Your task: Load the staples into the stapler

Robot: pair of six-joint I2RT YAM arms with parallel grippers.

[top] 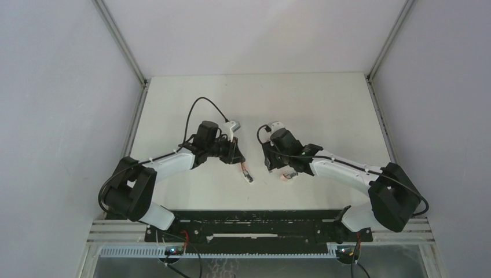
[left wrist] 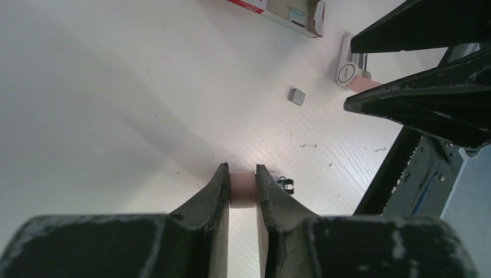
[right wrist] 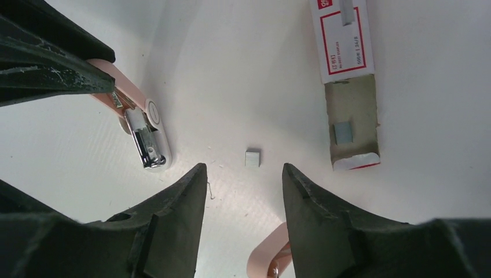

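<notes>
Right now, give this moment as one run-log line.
left gripper: shut on small pink plastic stapler | right gripper: open, facing loose grey metal staple block | red-labelled cardboard staple box: open

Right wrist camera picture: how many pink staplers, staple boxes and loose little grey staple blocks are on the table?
Pink staplers: 1, another held in the left gripper
Staple boxes: 1
Loose grey staple blocks on the table: 1
Total: 3
</notes>
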